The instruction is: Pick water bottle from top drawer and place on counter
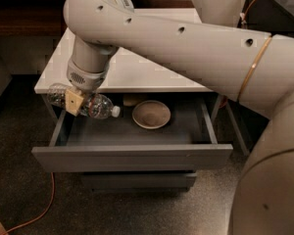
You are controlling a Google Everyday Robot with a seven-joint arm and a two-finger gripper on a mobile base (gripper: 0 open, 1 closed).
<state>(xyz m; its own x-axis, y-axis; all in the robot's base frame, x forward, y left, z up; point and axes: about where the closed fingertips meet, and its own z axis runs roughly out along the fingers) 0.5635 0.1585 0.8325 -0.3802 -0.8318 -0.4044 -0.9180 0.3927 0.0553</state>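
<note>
My gripper (73,101) is shut on the water bottle (97,106), a clear plastic bottle with a white cap. It holds the bottle lying sideways, cap to the right, lifted above the left end of the open top drawer (132,155), level with the edge of the white counter (152,67). A beige finger pad (73,102) presses the middle of the bottle. The arm reaches in from the upper right and hides part of the counter.
A round beige bowl (151,114) lies in the drawer's middle. A lower drawer front (137,180) sits below. An orange cable (39,212) runs across the dark floor at the left. A dark wooden piece stands behind the counter.
</note>
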